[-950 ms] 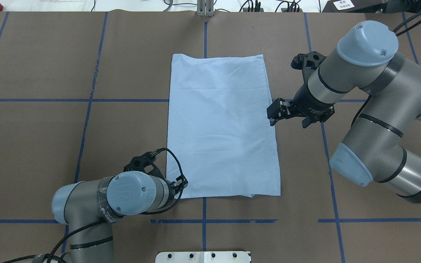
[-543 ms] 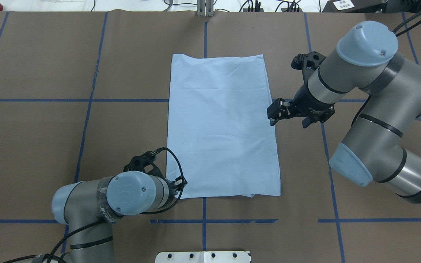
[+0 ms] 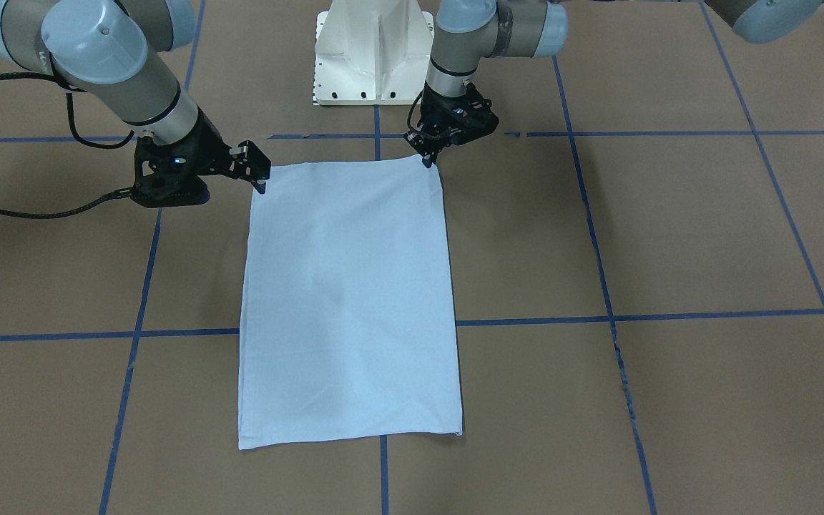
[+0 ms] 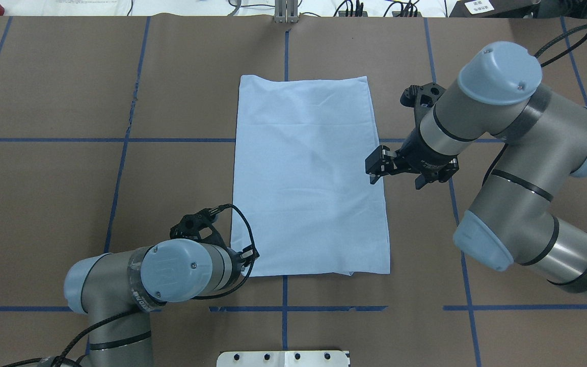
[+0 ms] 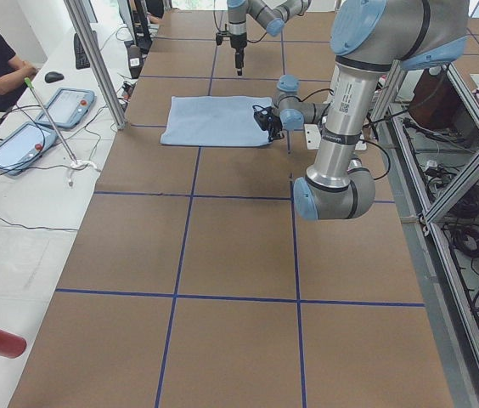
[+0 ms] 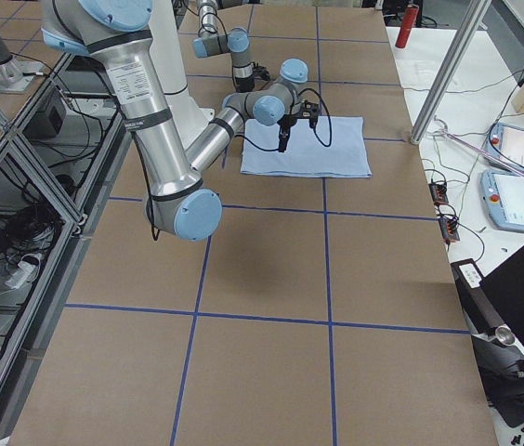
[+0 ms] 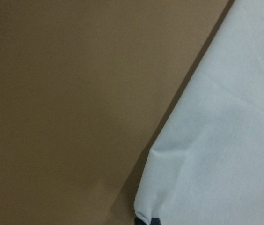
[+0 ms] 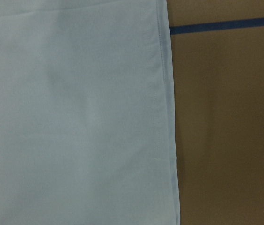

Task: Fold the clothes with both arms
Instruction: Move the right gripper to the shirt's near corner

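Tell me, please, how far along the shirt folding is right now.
Done: the T-shirt lies as a long rectangle, sleeves tucked out of sight. In hand: the left gripper looks pinched on its near corner; the right gripper hovers above the right edge, holding nothing. Left: probably folding it end to end.

In the overhead view you saw the T-shirt (image 4: 309,178) lying flat on the table (image 4: 69,193) at mid-frame, its long sides running up and down the picture. The left gripper (image 4: 250,256) sat at the T-shirt's lower left corner, touching it. The right gripper (image 4: 372,172) hung over the T-shirt's right edge, about halfway up. Below the T-shirt, at the frame's bottom edge, lay the base plate (image 4: 283,358), apart from the cloth.
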You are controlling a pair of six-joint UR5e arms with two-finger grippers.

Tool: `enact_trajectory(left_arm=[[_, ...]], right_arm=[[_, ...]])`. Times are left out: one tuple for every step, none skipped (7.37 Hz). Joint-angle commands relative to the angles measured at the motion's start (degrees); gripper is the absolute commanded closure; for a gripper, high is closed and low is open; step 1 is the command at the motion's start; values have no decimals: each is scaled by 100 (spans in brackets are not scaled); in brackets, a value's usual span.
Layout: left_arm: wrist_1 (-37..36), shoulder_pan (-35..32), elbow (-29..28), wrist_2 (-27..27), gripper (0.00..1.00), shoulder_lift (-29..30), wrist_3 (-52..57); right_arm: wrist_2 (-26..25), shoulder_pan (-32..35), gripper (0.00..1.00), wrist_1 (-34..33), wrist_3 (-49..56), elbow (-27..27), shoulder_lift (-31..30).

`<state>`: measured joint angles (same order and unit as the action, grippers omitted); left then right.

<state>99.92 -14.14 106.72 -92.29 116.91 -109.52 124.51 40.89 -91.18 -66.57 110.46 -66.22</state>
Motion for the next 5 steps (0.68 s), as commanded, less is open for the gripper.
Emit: enact_trajectory(left_arm=[[-201, 16, 200, -26, 100, -10, 221], [-201, 25, 200, -26, 100, 16, 229], [-201, 25, 200, -43, 100, 25, 229], [-192, 34, 192, -96, 100, 34, 229], [-192, 34, 191, -96, 100, 51, 229]], right_arm=[[-338, -535, 0, 30, -1229, 71, 57], [-696, -868, 0, 335, -1897, 72, 39], [-1187, -1307, 0, 442, -2652, 63, 57], [-1653, -1651, 0, 443, -3303, 54, 48], [-1919, -1837, 0, 443, -3727, 37, -13]])
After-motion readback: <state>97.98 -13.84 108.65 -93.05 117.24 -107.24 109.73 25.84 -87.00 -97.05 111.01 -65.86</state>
